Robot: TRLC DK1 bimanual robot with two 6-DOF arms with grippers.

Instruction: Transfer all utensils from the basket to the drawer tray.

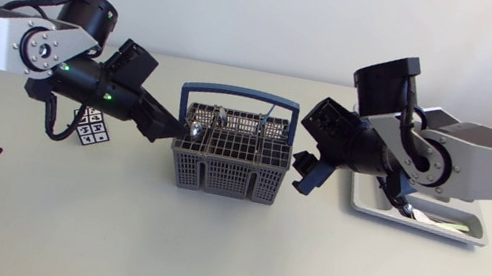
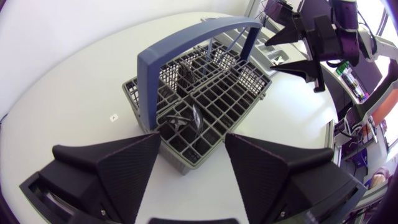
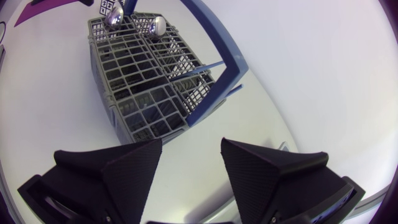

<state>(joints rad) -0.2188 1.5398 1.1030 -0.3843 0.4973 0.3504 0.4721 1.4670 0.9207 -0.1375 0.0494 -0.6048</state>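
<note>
**A:** Black wedges on the left gripper (image 2: pixel 193 168) stand wide apart and hold nothing. What sits closest to them?

**B:** The end compartment of the basket (image 2: pixel 233 102), just ahead of the gap between the fingers. Two spoons (image 2: pixel 186 121) stand in it, bowls up and leaning toward each other. Neither finger touches them or the basket wall.

**A:** So how should the pick go?

**B:** One spoon at a time, I'd say. Come down over that compartment and close on the part that stands above the grid. Then lift straight up, so the shaft slides out of the mesh instead of dragging the basket along. The blue handle (image 2: pixel 186 37) arches right behind that cell, so the fingers should stay on its near side.

**A:** And further along?

**B:** Something thin stands in the cells under the handle, but I cannot tell what it is. Past the far end hangs the right gripper (image 2: pixel 298 43), also spread and empty, near the basket without touching it.

**A:** And the destination?

**B:** Farthest off is the drawer tray (image 1: pixel 413 224), under the right arm and well apart from the basket. A few pieces (image 1: pixel 439 222) already lie in it.
</note>
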